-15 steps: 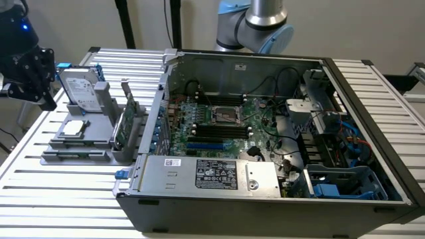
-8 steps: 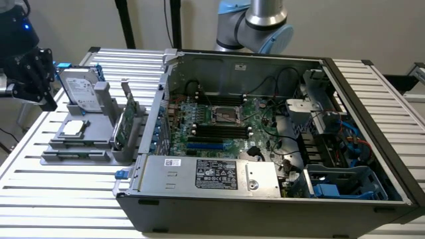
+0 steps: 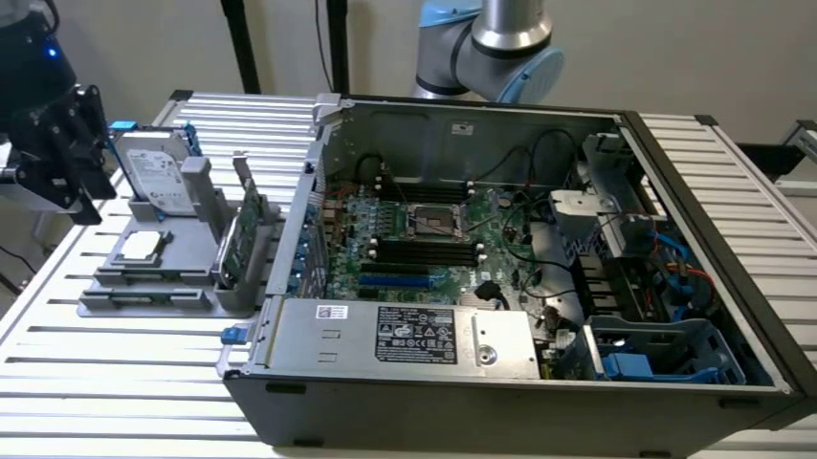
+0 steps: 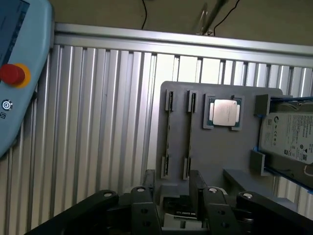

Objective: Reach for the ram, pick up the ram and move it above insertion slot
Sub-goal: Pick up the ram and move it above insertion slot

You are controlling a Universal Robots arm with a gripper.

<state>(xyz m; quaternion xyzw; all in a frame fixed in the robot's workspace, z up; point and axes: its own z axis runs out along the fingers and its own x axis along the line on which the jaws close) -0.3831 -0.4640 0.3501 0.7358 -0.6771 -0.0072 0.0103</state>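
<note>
My gripper [image 4: 172, 180] hangs above the near edge of a grey holder tray [image 4: 215, 161], open, with nothing between its two black fingers [image 4: 148, 188]. In the exterior view the gripper [image 3: 61, 158] sits high at the far left, beside the tray [image 3: 147, 287]. The ram is hidden or out of view. Two narrow slots [image 4: 167, 134] on the tray lie just ahead of the fingers. The black insertion slots [image 3: 422, 251] are on the motherboard inside the open computer case [image 3: 511, 392].
On the tray are a silver hard drive [image 3: 160, 177], a processor chip [image 4: 225, 112] and an upright green card with a metal bracket [image 3: 243, 239]. A pale blue teach pendant with a red button [image 4: 12, 73] lies on the ribbed aluminium table [image 4: 98, 122].
</note>
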